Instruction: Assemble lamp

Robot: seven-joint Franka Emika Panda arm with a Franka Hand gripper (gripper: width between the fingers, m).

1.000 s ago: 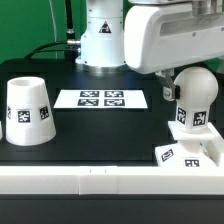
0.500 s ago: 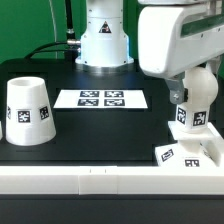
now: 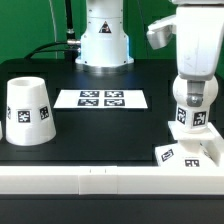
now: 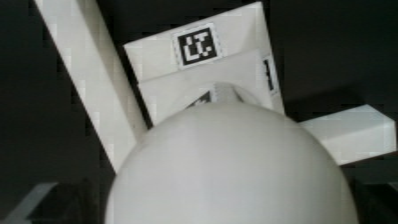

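The rounded white bulb (image 3: 193, 108) stands upright at the exterior view's right, on the flat square base (image 3: 186, 153) near the front wall. My gripper (image 3: 194, 90) is straight above the bulb, and the white hand covers the bulb's top. The fingers are open. In the wrist view the bulb (image 4: 222, 165) fills the near part of the picture, with the tagged base (image 4: 199, 52) beyond it. The tapered shade (image 3: 28, 110) stands mouth down at the exterior view's left, far from the gripper.
The marker board (image 3: 101, 99) lies flat in the middle of the black table. The arm's white pedestal (image 3: 103, 42) stands behind it. A white wall (image 3: 90, 178) runs along the table's front edge, close to the base.
The hand has turned in place and still sits directly over the bulb. The bulb, base and shade have not moved.
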